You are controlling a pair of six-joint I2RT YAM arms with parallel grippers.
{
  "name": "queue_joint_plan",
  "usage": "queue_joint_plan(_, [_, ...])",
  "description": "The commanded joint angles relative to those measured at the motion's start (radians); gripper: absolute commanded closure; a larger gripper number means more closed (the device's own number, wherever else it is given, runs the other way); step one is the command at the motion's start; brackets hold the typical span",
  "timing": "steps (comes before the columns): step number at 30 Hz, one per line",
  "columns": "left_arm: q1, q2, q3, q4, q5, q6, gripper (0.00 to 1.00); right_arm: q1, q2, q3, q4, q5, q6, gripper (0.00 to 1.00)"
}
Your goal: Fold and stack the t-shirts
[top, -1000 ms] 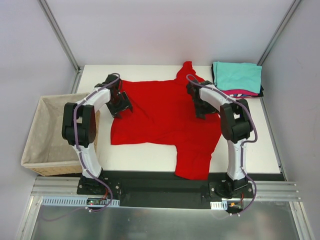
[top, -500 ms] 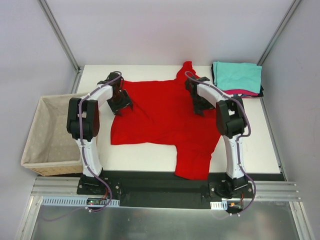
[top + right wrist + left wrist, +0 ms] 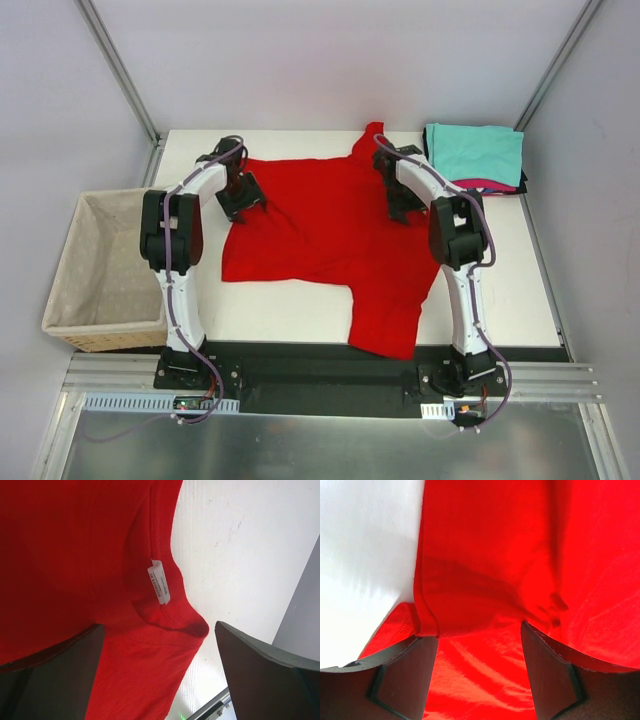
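Red shirt (image 3: 320, 235) lies spread mid-table on the white table (image 3: 285, 312), mostly flat.

Edges:
- The left side and the near-left hem run fairly straight.
- A long flap on the near-right side reaches the table's near edge at the black rail (image 3: 300, 365).
- A narrow bit pokes up to the far edge.
- The right side is uneven and runs under the right arm.

Open room:
- There's a bare strip near-left, between the hem and the rail.
- A bigger bare patch sits on the right, between the shirt and the table's right edge.
- The far-right corner is taken by the stack (image 3: 475, 155) of folded shirts, teal on top with pink and black edges showing below.
- The basket (image 3: 100, 265) sits off the table's left side, beside the left arm.

Left claw (image 3: 240, 195) is over the shirt's far-left corner. Its jaws stand moderately apart with nothing pinched. In the wrist view a doubled-over cloth edge runs between the fingers (image 3: 402, 675), with bare table to its left.

Right claw (image 3: 400, 200) is over the collar area. Its jaws are spread wide and hold nothing. The collar curve and a white label (image 3: 159, 582) lie between the fingers (image 3: 270, 675), with bare table just past the collar.

Materials:
- The shirt is a soft matte knit with shallow creases, a stitched collar band and rounded folds.
- The table is smooth and white with a few faint scuffs.
- The stack is a neat flat rectangle.
- The basket is rectangular woven wicker with a beige cloth lining.
- The fingers are dark, flat-faced wedges.
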Motion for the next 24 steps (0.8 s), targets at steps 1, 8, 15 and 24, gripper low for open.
queue_joint_plan(1, [0.024,0.044,0.063,-0.027,-0.008,0.015,0.34,-0.017,0.045,0.108,-0.039,-0.027,-0.030,0.03])
queue_joint_plan(8, [0.038,0.090,0.132,-0.037,-0.002,0.010,0.34,-0.039,0.119,0.241,-0.061,-0.069,-0.053,0.03])
queue_joint_plan(15, [0.036,0.043,0.164,-0.045,0.044,0.007,0.34,-0.049,0.040,0.204,-0.061,-0.048,-0.040,0.03])
queue_joint_plan(24, [-0.014,-0.536,-0.095,0.048,-0.016,0.103,0.01,0.064,-0.750,-0.442,0.341,-0.151,-0.009,0.03])
